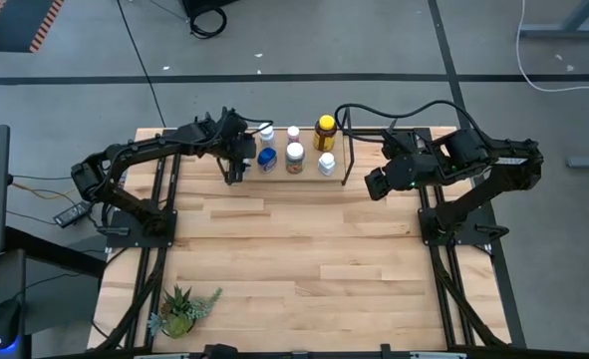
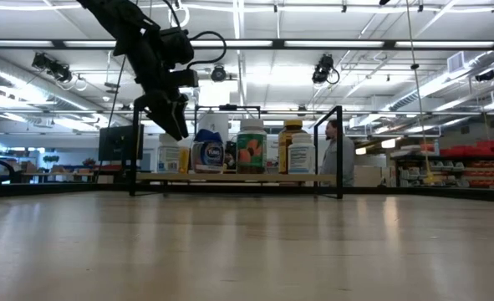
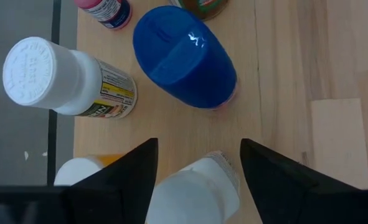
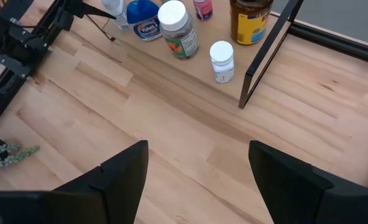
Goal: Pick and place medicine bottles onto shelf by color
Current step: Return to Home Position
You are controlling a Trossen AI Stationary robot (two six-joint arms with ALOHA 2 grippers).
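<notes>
The right pincer (image 1: pixel 379 184) hangs over the surface (image 1: pixel 304 259) just on the near side of the shelf's right end. It is spread wide and carries nothing. Only a small potted plant (image 1: pixel 179 311) stands nearer than it, at the near left corner.

The left pincer (image 3: pixel 198 143) is a little farther back, poised over the left end of the shelf (image 2: pixel 238 176), and the risk lies here. Its fingers (image 3: pixel 131 171) reach down on either side of a white bottle (image 3: pixel 199 190) in a crowded cluster. The blue bottle (image 3: pixel 185 59) is just beyond that one, and a white-capped bottle with a yellow label (image 3: pixel 65 78) is close at one side. If the arm pulls away at a slant or swings sideways before it rises clear, a finger would likely clip a cap and tip the bottle into its neighbours. A straight lift looks the safe way out.

This pincer is a little less open than the right one. It straddles the white bottle without clamping it, though I cannot tell whether a pad grazes its side.

The rest of the medicine bottles stand on the shelf at the far edge of the surface. The yellow-amber bottle (image 1: pixel 325 128) is at the far right of the group, with a small white bottle (image 1: pixel 327 163) in front of it.
</notes>
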